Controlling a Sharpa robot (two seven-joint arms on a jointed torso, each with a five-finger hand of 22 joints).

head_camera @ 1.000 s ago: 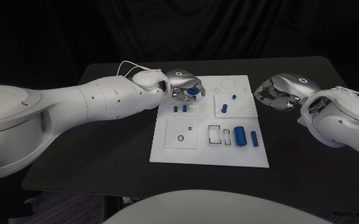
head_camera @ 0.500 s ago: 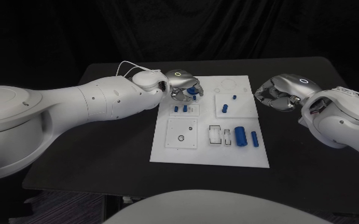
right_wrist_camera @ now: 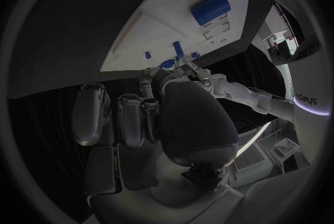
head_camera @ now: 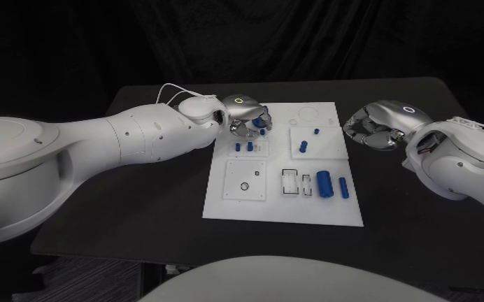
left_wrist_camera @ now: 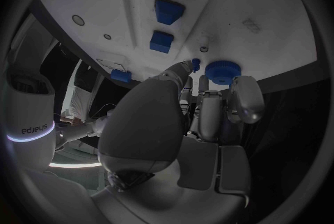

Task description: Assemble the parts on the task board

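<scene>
My left hand (head_camera: 248, 115) sits over the upper left corner of the task board (head_camera: 228, 204), just above centre in the head view, its fingers part open around a small blue peg, not yet holding it; in the left wrist view a blue disc (left_wrist_camera: 222, 72) rests behind the fingers, on the white surface. My right hand (head_camera: 377, 126) hangs off the board's right edge, at the right of the frame, fingers curled in with nothing that I can see in them. As for progress, I judge we are partway: two small blue pegs (head_camera: 243, 147) stand in the block just below the left hand, and another small piece (head_camera: 303, 147) lies on the upper right block. A large blue cylinder (head_camera: 324, 183) and a slimmer blue rod (head_camera: 343, 187) lie loose at the lower right, beside open slots (head_camera: 296, 182), and the round hole (head_camera: 244, 187) at lower left looks unfilled. Those, plus the disc on the board, seem left to place.
</scene>
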